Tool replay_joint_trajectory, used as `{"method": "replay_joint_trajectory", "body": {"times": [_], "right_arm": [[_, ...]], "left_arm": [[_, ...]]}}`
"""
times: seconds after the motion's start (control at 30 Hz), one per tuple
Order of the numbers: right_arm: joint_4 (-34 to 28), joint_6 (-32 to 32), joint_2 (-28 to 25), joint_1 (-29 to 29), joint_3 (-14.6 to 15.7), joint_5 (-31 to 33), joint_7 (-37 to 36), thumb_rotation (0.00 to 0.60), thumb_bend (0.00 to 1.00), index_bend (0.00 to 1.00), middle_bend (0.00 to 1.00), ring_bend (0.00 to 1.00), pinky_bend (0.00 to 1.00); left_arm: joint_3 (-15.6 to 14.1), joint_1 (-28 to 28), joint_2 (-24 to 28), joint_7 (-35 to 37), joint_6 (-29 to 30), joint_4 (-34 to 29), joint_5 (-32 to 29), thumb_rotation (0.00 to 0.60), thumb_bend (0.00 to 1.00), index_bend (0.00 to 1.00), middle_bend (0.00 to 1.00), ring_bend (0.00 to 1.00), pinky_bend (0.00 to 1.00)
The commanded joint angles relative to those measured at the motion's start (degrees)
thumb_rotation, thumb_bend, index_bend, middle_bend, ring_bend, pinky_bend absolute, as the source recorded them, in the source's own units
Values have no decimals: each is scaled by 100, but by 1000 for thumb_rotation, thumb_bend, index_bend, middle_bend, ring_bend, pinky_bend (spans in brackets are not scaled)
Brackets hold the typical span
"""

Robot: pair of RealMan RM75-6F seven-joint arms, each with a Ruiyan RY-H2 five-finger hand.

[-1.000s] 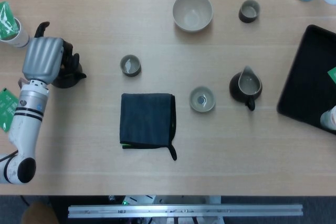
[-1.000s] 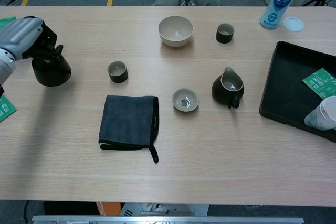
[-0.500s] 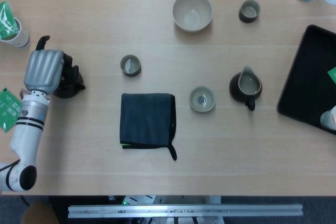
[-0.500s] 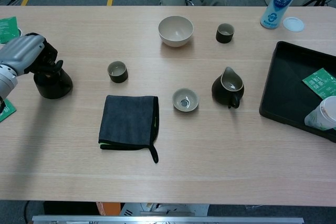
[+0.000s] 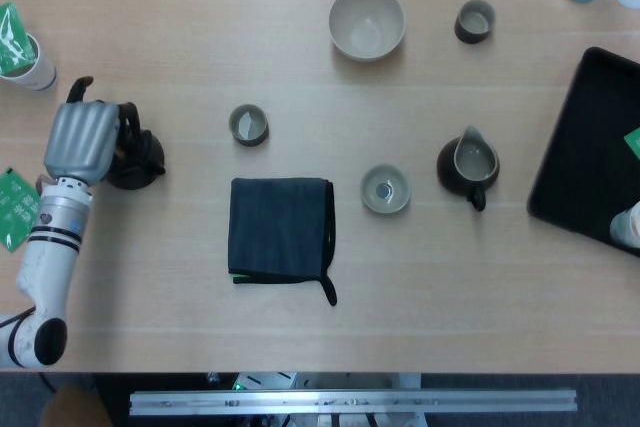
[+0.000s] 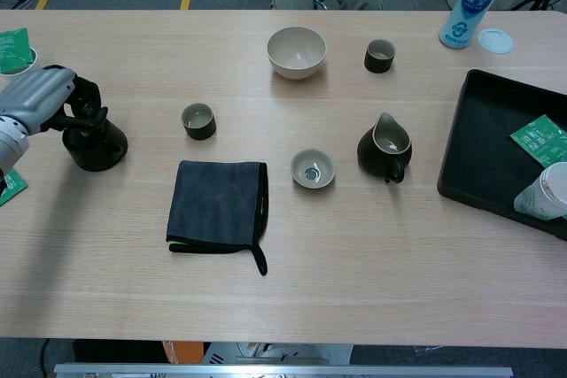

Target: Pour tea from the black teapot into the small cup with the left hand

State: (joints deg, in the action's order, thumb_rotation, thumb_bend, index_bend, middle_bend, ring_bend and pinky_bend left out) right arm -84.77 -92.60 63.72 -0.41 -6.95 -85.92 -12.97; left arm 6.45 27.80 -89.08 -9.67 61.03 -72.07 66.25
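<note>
- Nearest, a dark folded cloth (image 6: 217,204) lies flat on the wooden surface (image 6: 372,263), just left of the middle.
- At about 3 o'clock from the cloth sits a pale shallow cup (image 6: 313,168), and close beside that, further toward 3 o'clock, a dark open pitcher (image 6: 385,150) with its handle pointing toward the near edge.
- At 9 o'clock, by the surface's left side, the left hand (image 5: 82,136) is wrapped around the black teapot (image 6: 95,142): its fingers curl over the pot's handle and top, and the pot stands upright on the surface.
- At about 3 o'clock from the teapot, and well apart from it, stands the small cup (image 6: 198,120), dark and upright, at about 11 o'clock from the cloth.
- At the right edge lies a black tray (image 6: 483,148) holding a green packet (image 6: 541,141) and a white paper cup (image 6: 544,192).
- Further back, a cream bowl (image 6: 297,51) sits at 12 o'clock, with another dark cup (image 6: 380,55) to its right.
- Farthest, at about 1 o'clock, stands a white bottle (image 6: 472,0) with a round lid (image 6: 495,40) lying beside it.
- Neither view shows the right hand.
</note>
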Motion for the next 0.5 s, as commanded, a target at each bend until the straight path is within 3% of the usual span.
{"method": "replay_joint_trajectory", "body": {"times": [0.03,0.2,0.3,0.4,0.5], "right_arm": [[-4,2,-1,2,0,3,2,600,108,316,344,225,284],[2,-2,7,0,3,4,-4,600,108,317,344,225,284],[0,-23,1,-5,-1,-2,-2,600,108,317,344,225,284],[-2,-35,-9,-13,0,-1,8,600,108,317,344,225,284],[-13,-12,-12,-23,15,23,38,600,108,316,344,225,284]], "left_arm": [[27,7,135,-135,-79,-199,-93,338,448,496,559,409,110],[89,-5,305,-169,-42,-505,-106,253,442,427,447,310,110],[146,-35,423,-92,95,-712,-16,241,438,399,417,292,110],[204,-91,599,5,298,-990,121,245,438,390,411,291,110],[249,-185,782,109,552,-1296,270,327,438,390,410,291,110]]}}
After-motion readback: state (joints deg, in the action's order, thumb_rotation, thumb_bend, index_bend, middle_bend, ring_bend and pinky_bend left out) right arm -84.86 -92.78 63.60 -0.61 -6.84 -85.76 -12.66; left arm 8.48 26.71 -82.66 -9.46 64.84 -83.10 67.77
